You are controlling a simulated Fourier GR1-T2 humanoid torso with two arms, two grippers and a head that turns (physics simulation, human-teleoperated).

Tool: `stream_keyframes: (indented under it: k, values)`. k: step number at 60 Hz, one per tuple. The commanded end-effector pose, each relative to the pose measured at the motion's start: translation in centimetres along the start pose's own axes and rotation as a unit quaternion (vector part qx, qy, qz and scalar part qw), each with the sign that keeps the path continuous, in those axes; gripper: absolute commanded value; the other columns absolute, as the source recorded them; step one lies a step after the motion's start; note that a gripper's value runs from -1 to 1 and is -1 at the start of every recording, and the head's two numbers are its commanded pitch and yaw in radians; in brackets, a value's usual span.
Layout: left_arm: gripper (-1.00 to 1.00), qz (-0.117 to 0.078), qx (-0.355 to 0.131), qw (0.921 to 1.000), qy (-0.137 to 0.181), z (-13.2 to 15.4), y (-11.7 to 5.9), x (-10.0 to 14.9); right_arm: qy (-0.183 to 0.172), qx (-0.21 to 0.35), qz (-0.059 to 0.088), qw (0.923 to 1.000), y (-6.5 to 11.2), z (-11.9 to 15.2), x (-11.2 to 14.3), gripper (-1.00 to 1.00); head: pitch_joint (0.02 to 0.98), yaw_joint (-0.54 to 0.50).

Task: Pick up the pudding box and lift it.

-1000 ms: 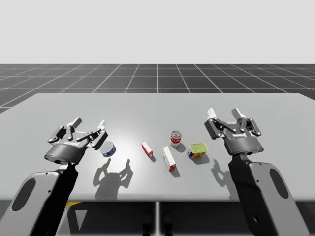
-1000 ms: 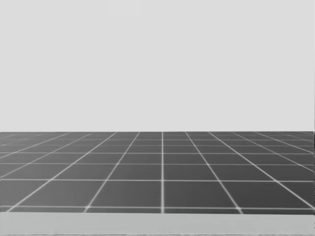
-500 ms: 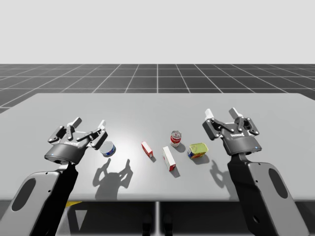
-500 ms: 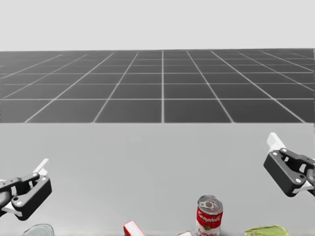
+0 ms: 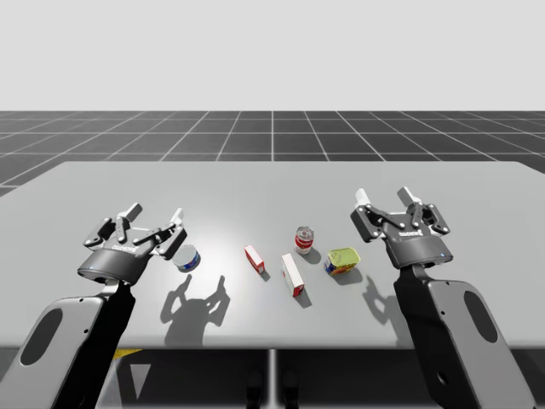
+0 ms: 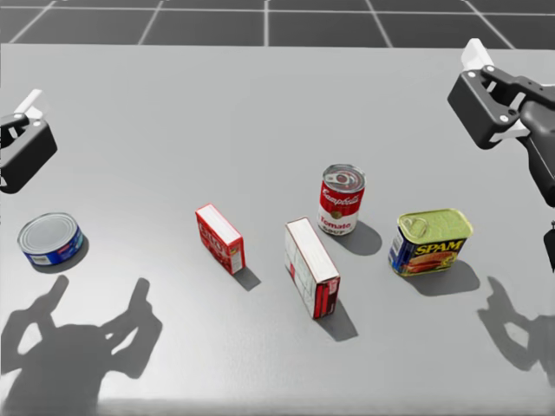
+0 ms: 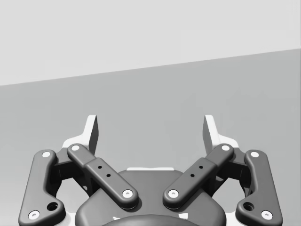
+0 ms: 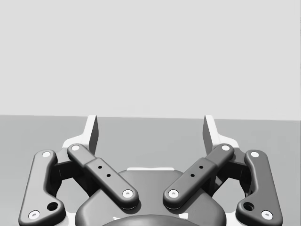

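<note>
Since nothing has been gripped yet, my left jaws and my right jaws both stand wide apart with nothing between them, held above the table (image 6: 173,113) on either flank of the group, which I take to be a ready stance before either one commits.

Two red-and-white boxes stand near the middle. I judge the larger to be the pudding box (image 6: 311,267), though the pair look much alike. It stands on a long narrow edge with its broad faces upright, free of every neighbour. That pose suits a pinch across its thin width.

From the pudding box, in the head view, the smaller box (image 6: 219,238) is near at 10 o'clock, the tall red-and-white can (image 6: 342,200) just beside at 1 o'clock, the squarish blue-and-yellow tin (image 6: 431,241) at 3 o'clock, and the flat blue can (image 6: 51,239) well apart at 9 o'clock. My right jaws hang out at 2 o'clock, my left at 10 o'clock. The right is the nearer, so it looks the likelier to reach.

Every can and tin has its lid on and both boxes are closed, so their contents cannot be seen.
</note>
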Motion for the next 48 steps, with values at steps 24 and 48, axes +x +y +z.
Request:
stream_keyframes:
  k: [24,48]
  values:
    - [-1.00,0.000,-0.003,1.0000,-0.001,0.1,-0.4,0.1,0.034,0.022,-0.037,0.9985,1.2,1.1,1.0,-1.00,0.895,-0.09]
    - [-1.00,0.003,-0.005,1.0000,-0.001,0.1,-0.3,0.1,0.057,0.147,-0.040,0.9867,5.2,10.3,4.0,-1.00,0.886,-0.09]
